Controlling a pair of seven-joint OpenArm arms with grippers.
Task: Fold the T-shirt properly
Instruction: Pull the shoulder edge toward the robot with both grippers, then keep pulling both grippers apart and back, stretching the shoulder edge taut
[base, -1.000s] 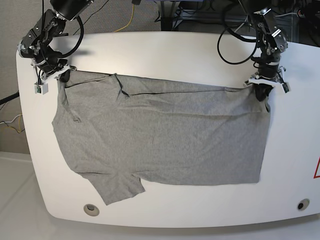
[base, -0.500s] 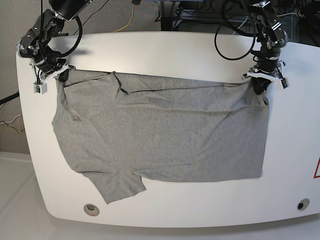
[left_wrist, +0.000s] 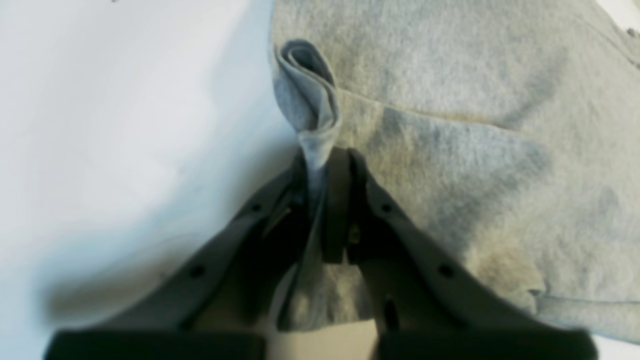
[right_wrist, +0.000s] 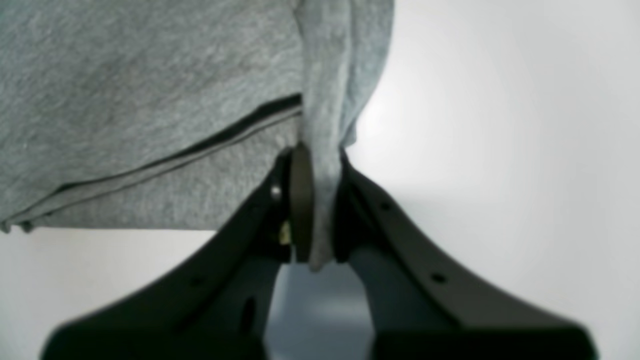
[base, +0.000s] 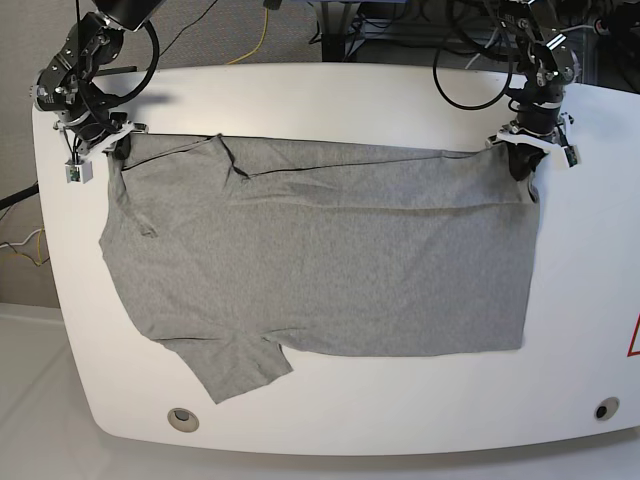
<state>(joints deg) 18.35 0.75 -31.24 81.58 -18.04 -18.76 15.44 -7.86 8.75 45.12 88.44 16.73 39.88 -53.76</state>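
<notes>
While the left wrist view looks straight down its own arm, the left end effector (left_wrist: 325, 165) is pressed together on a bunched corner of the T-shirt (left_wrist: 475, 150), a rolled tuft of grey knit standing up just past the fingertips, with bare white bench (left_wrist: 125, 125) on the side away from the cloth. Going to the right wrist view, the right end effector (right_wrist: 315, 165) likewise pinches a narrow pleat of the T-shirt (right_wrist: 125, 100); a dark seam line runs across the fabric beside the pinch, and the bench (right_wrist: 500, 150) lies bare beyond the garment's edge. From the base view, the T-shirt (base: 320, 270) lies spread across the bench (base: 320, 95), the right end effector (base: 108, 147) at one far corner and the left end effector (base: 522, 160) at the other. Compared with a second ago, the left arm has drawn the far edge back away from the near sleeve, so that edge now runs straighter and tauter and the wrinkles near the collar have partly flattened. That suggests the cloth is being stretched flat, a preparation for a fold rather than the fold itself; no fold is laid yet.
</notes>
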